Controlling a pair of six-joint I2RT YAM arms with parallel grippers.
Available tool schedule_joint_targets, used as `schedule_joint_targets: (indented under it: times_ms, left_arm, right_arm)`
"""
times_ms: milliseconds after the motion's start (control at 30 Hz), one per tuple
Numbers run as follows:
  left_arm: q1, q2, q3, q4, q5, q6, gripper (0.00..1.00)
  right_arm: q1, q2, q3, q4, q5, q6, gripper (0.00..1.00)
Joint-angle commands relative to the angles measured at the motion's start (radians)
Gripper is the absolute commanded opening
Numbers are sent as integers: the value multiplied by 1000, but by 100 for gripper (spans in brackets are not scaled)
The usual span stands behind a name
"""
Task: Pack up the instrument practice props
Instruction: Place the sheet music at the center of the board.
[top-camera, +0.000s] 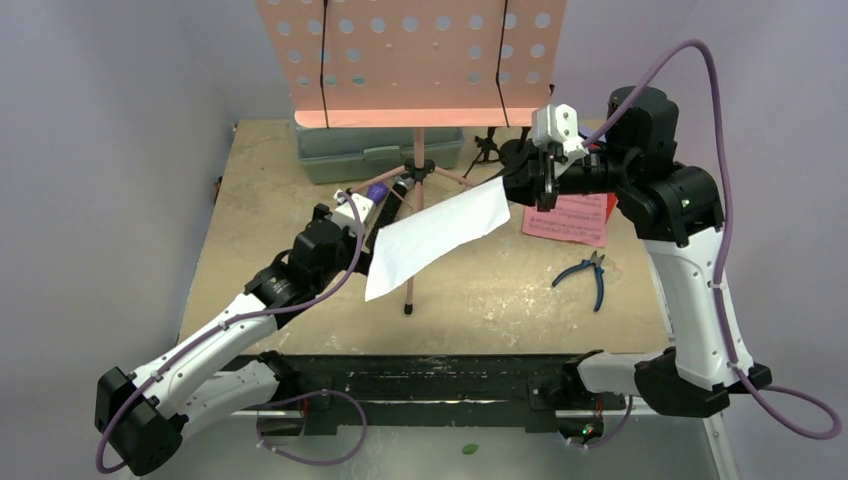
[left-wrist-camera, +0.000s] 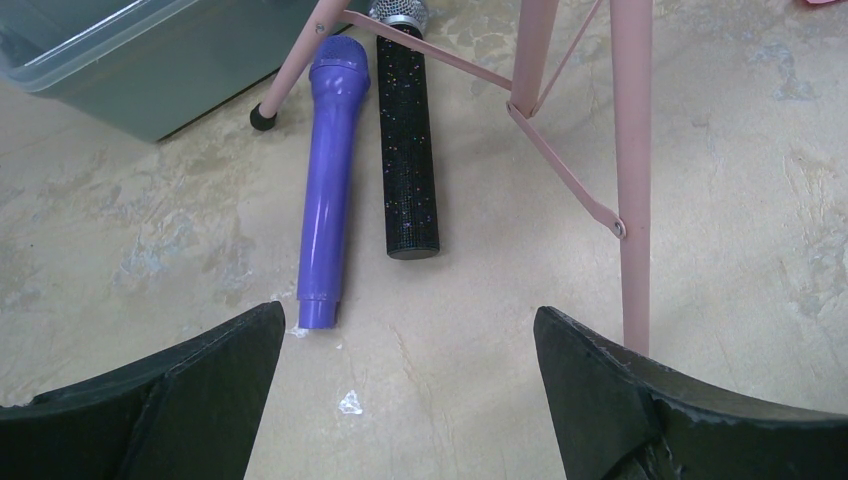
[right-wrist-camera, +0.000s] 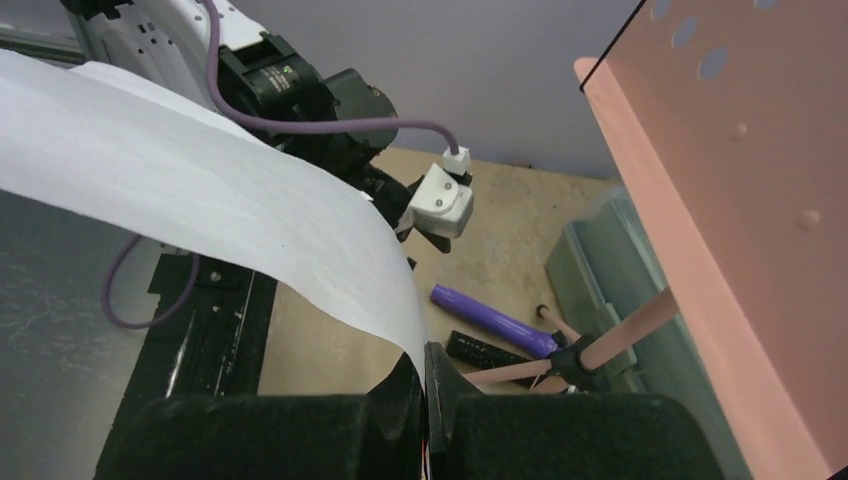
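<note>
One purple microphone (left-wrist-camera: 328, 190), lying flat on mottled table (left-wrist-camera: 150, 250); black silver-headed microphone (left-wrist-camera: 408, 150) just beside it, parallel; pink tripod (left-wrist-camera: 632, 170), legs standing either side; grey-green case (left-wrist-camera: 120, 60), upper left; left gripper (left-wrist-camera: 410, 325), jaws wide apart, foreground.

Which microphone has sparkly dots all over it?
The black microphone, the one with the silver mesh head. Tiny coloured specks cover its handle, while the purple microphone lying beside it is plain and smooth.
</note>
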Motion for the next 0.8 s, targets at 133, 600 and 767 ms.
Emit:
schedule_joint_targets:
  times_ms: [133, 600, 767]
  left_arm:
    - [5, -18, -1, 27, 11, 8, 95]
    - [5, -24, 1, 26, 16, 8, 95]
    - [6, -27, 1, 24, 18, 8, 95]
  right_arm:
    - [-125, -106, -211, 38, -113, -45, 0]
    - [-211, -197, -380, -78, -59, -207, 0]
    - [-239, -234, -462, -104, -19, -256, 0]
